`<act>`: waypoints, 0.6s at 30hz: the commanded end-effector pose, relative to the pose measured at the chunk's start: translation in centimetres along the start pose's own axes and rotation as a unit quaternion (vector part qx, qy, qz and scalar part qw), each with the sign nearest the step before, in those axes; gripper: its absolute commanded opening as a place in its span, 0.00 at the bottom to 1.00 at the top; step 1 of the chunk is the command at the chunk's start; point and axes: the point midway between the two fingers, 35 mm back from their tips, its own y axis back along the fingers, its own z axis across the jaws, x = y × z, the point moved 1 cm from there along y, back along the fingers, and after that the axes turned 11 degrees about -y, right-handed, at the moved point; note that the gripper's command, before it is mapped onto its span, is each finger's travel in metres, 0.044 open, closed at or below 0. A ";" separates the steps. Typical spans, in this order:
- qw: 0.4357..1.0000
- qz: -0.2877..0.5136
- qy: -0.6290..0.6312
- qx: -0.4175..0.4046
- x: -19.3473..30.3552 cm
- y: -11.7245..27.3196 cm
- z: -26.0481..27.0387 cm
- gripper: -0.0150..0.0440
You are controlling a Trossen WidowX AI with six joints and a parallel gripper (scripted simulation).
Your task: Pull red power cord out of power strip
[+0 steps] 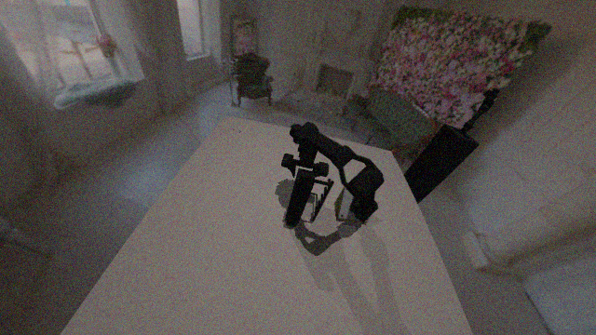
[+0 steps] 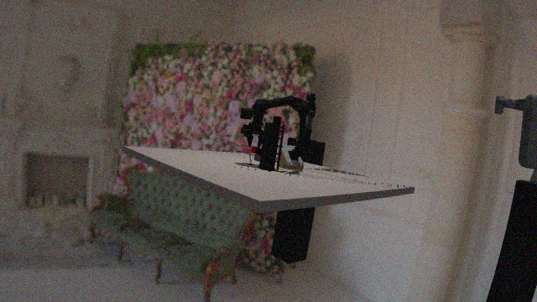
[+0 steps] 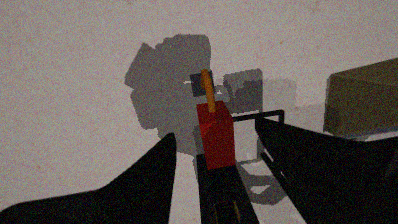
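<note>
- Dim room: flower wall point(image 2: 218, 92) behind the rig, green tufted sofa point(image 2: 185, 210) below it, fireplace point(image 2: 54, 180) on the side wall, windows point(image 1: 70, 51) and a dark armchair point(image 1: 251, 76) at the far end in the top view.
- Pale worktop point(image 1: 196, 261), large and plain; arm shadows fall on it toward the near edge.
- Black arm point(image 1: 335, 154) bends over from its base point(image 1: 365, 191) near the worktop's right edge and reaches down onto a small cluster of things mid-worktop.
- Power strip point(image 1: 298, 195): long dark bar, in the exterior view it seems to stand tall on the worktop; exact pose hard to read in the noise.
- Tan box-like block point(image 3: 362, 100) sits to the right in the wrist view, apart from the plug; cannot tell what it is.
- Pincer point(image 3: 220, 150): released, fingers spread wide. The left finger point(image 3: 150, 175) clearly stands off the plug with worktop showing between; on the right side a gap also shows.
- Red plug point(image 3: 216, 135) lies between the spread fingers, straight ahead of the pincer, long axis running away from the wrist camera. It seems to rest on or against a dark bar below it; whether that is the strip or part of the pincer I cannot tell.
- Orange cord stub point(image 3: 208, 90) leaves the plug's far end and runs on to a small grey block point(image 3: 200, 82).
- Judgement: grip is let go but the fingers flank the plug, so the move left is a straight back-out along the plug's long axis, away from the cord end, without brushing either side.
</note>
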 end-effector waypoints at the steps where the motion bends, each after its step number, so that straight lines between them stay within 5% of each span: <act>1: 1.000 0.000 -0.001 -0.001 -1.1 0.3 0.3 0.92; 3: 1.000 -0.001 -0.001 -0.001 -2.6 0.6 0.7 1.00; 18: 1.000 -0.001 -0.001 -0.002 -5.8 1.2 1.1 1.00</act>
